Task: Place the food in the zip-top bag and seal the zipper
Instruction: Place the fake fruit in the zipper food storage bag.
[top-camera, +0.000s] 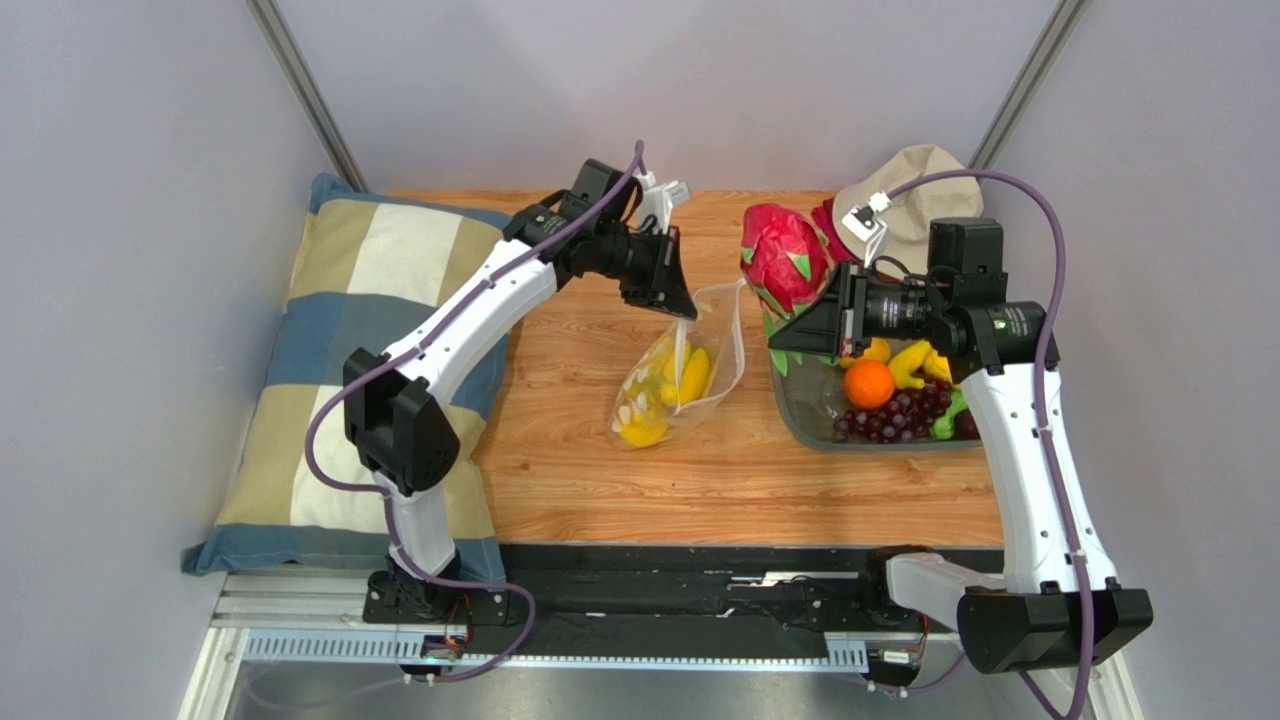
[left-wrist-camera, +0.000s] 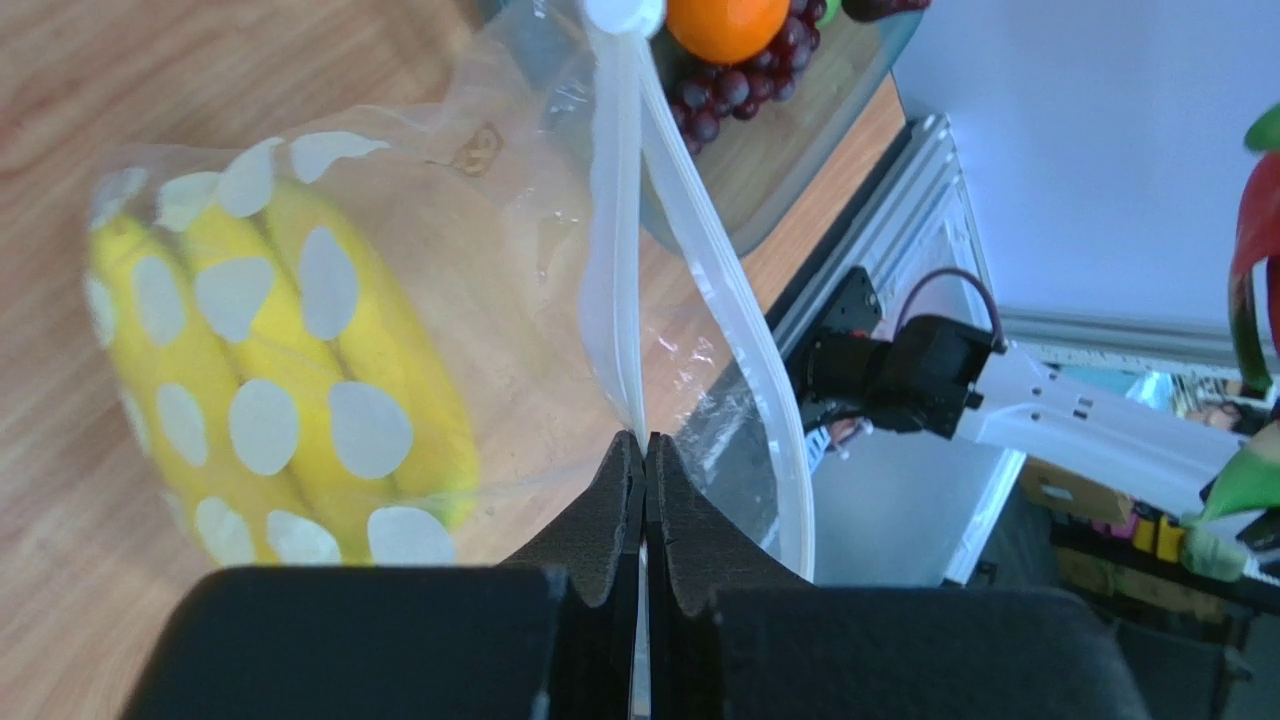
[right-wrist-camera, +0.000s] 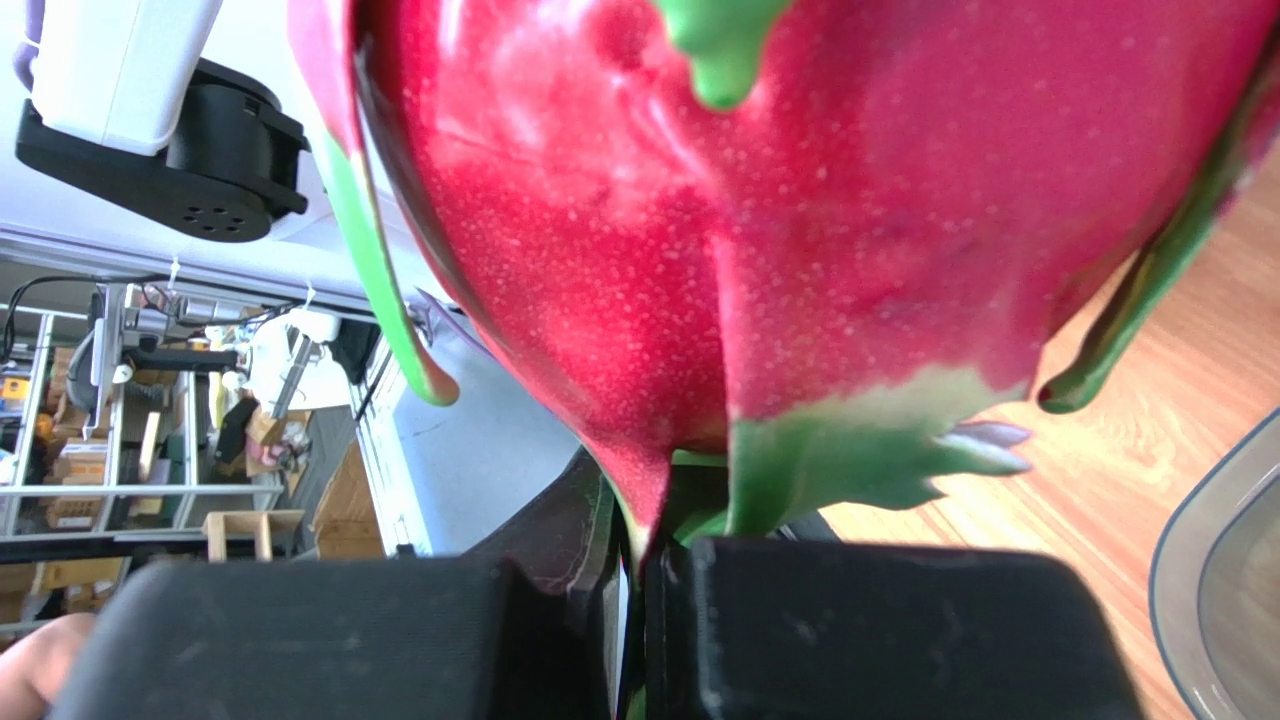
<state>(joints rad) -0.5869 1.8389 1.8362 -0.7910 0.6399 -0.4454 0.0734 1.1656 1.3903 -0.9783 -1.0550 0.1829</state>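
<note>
The dotted zip-top bag hangs above the wooden table with yellow bananas inside. My left gripper is shut on one lip of the bag's mouth, right on the whitish zipper. The other lip bows away, so the mouth gapes toward the right. My right gripper is shut on a lower scale of the pink dragon fruit. It holds the dragon fruit in the air just right of the bag's mouth. An orange, dark grapes and a yellow fruit lie in the tray.
The grey tray stands at the right of the table under my right arm. A checked pillow lies along the left side. A beige cloth item sits at the back right corner.
</note>
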